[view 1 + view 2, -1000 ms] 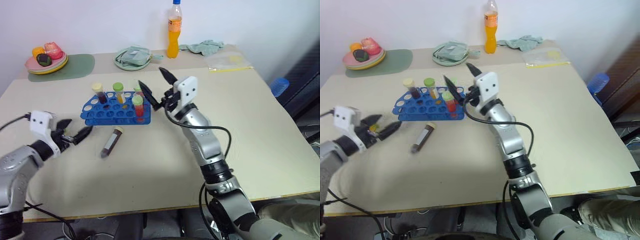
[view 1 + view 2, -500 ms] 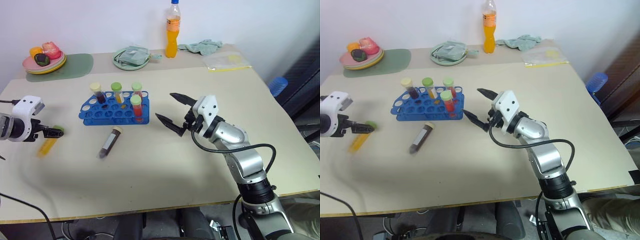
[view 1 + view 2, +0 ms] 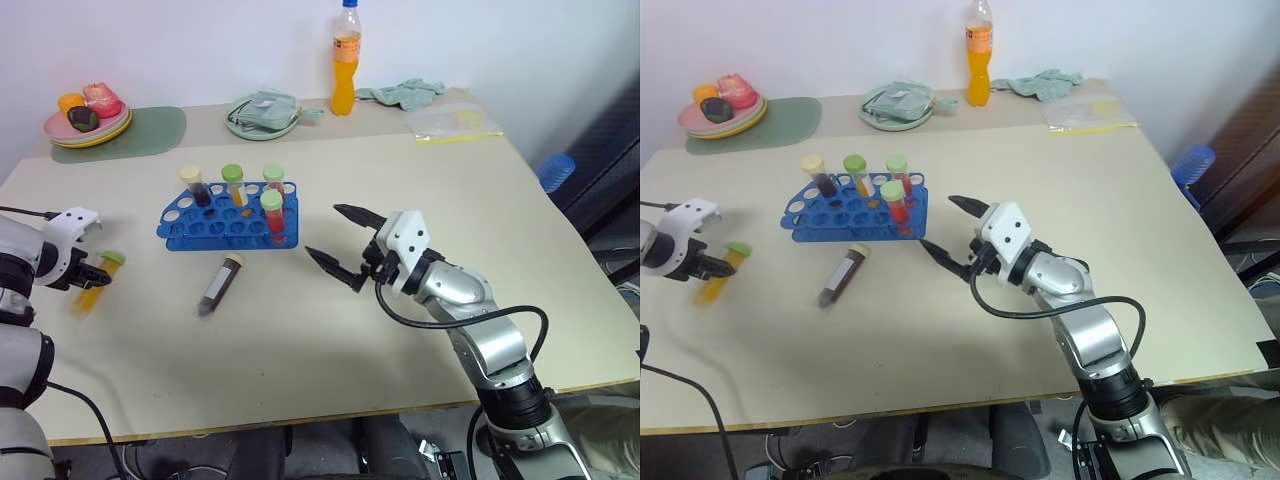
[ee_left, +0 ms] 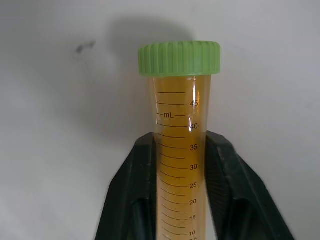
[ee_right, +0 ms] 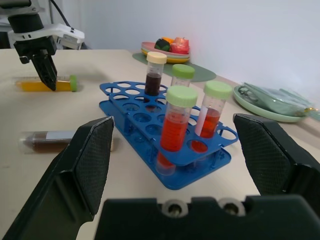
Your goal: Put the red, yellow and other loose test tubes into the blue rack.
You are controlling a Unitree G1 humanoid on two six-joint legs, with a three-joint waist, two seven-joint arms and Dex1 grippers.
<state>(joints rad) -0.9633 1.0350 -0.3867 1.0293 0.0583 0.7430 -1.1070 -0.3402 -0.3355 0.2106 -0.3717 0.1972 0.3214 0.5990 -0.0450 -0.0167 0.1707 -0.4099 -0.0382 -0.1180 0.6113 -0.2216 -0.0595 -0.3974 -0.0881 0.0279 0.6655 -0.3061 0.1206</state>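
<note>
Your left gripper [image 4: 181, 150] has its fingers clamped on the yellow tube [image 4: 181, 165], lying on the tabletop [image 3: 420, 180] well left of the blue rack [image 3: 230, 222]. Your right gripper [image 3: 338, 248] hovers right of the rack — fingers wide. The maroon tube [image 3: 222, 285] lies just in front of the rack.

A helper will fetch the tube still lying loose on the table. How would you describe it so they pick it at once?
Find the blue rack of upright tubes in the middle of the table. Just in front of it a tube lies flat on its side. It has dark maroon liquid and a cream cap, and nothing grips it.
</note>
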